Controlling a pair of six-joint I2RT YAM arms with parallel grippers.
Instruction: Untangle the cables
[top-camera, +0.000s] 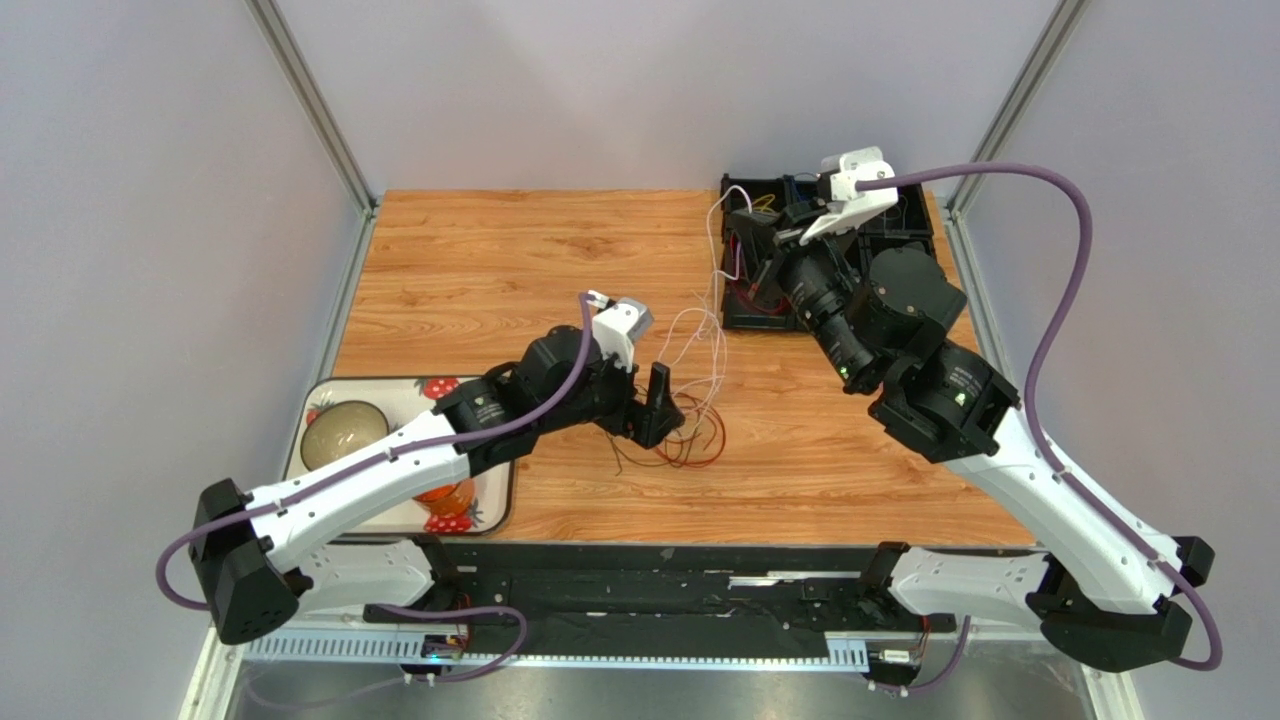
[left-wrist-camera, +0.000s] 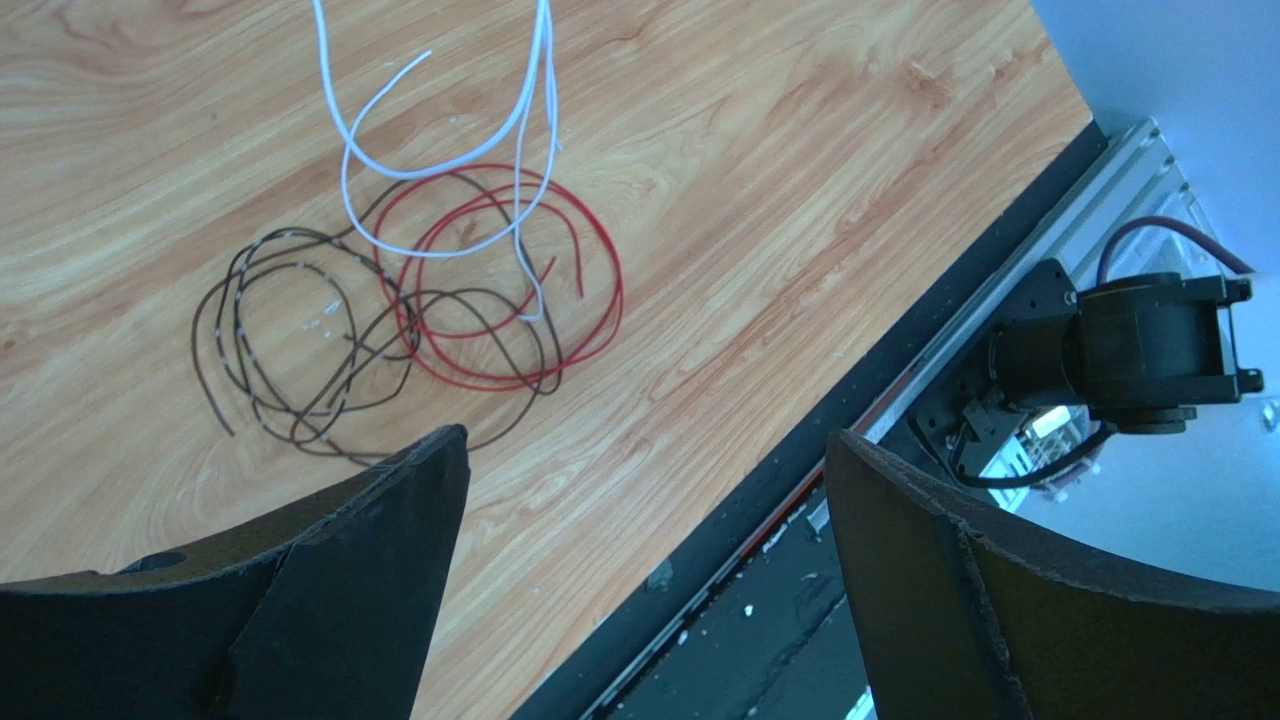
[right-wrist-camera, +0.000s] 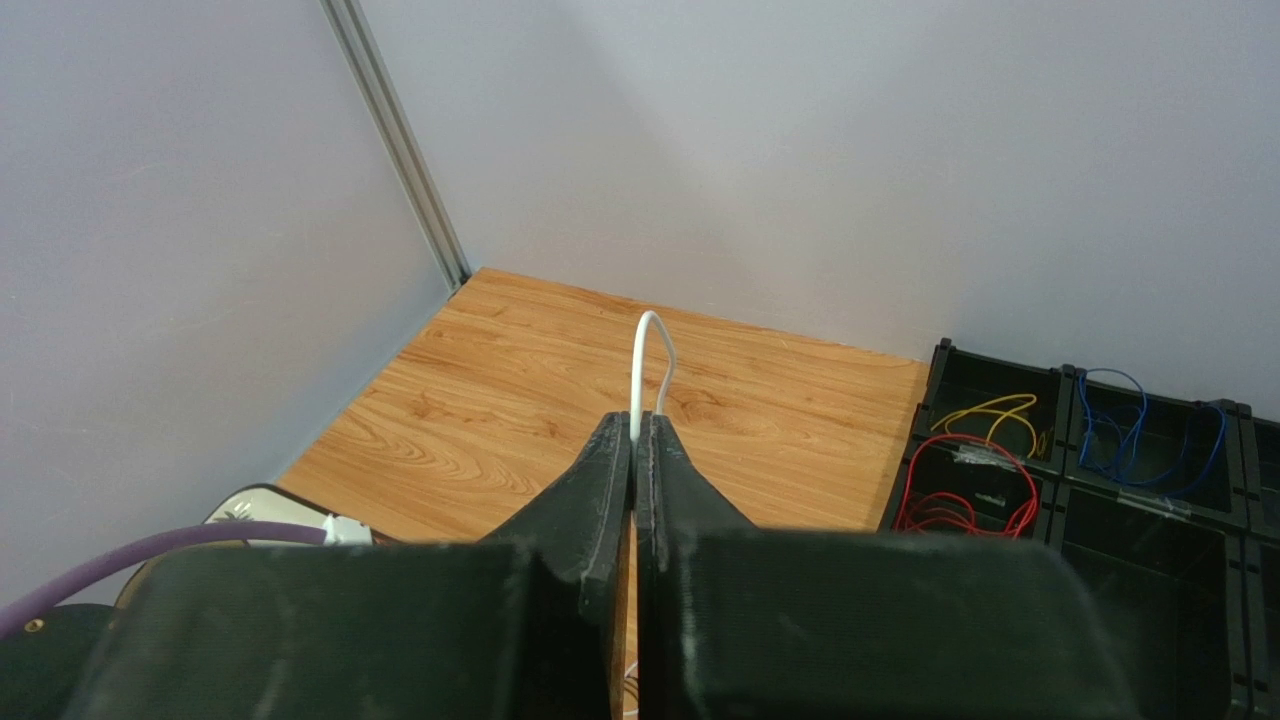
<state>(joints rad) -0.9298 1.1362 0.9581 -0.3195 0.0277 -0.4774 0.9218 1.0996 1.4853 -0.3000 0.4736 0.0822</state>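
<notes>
white cable (right-wrist-camera: 648, 320) pinched in right fingers (right-wrist-camera: 601, 488), tangled cables (left-wrist-camera: 413, 315) beyond spread left fingers (left-wrist-camera: 368, 578)

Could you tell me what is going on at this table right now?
The right gripper is shut on a thin white wire, holding it up over the wooden table. The wire trails down to a tangle of red and dark brown wires. The left gripper is open near that tangle, holding nothing. More coloured wires lie sorted in the black compartment tray.
</notes>
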